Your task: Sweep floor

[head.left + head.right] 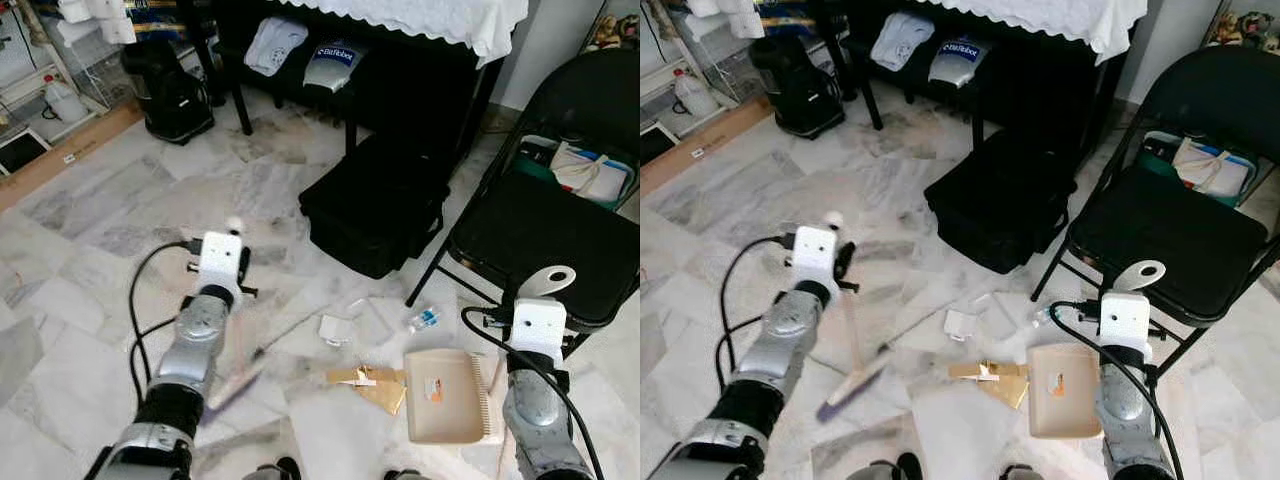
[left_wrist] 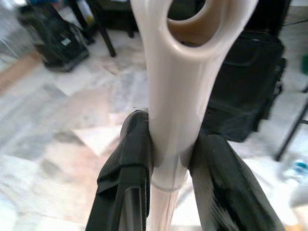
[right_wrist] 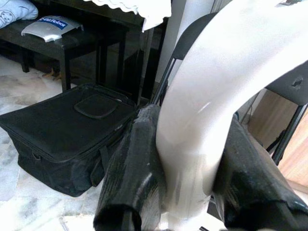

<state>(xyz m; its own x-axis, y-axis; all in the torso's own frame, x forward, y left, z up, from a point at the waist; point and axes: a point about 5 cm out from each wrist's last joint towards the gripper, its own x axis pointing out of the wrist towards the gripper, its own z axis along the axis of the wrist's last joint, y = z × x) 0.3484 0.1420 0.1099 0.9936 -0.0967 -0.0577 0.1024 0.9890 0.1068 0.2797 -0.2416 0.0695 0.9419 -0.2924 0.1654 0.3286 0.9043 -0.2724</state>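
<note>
My left gripper [image 2: 171, 159] is shut on the cream handle of a brush [image 2: 175, 96]. The brush runs down from my left wrist [image 1: 222, 262] to its blurred bristle head [image 1: 235, 385] on the marble floor. A beige dustpan [image 1: 445, 395] lies flat on the floor by my right arm, and my right gripper [image 3: 190, 163] is shut on its white looped handle [image 1: 548, 281]. Just left of the pan's mouth lies a gold wrapper [image 1: 368, 385]. A white paper scrap [image 1: 335, 328] and a small clear bottle [image 1: 424, 319] lie a little farther out.
A black bag [image 1: 375, 205] sits on the floor straight ahead. At the right stands a black folding chair [image 1: 545, 235], its legs near the dustpan. Behind are a dark bench [image 1: 300, 80] under a white cloth and a black appliance [image 1: 175, 95] at the back left.
</note>
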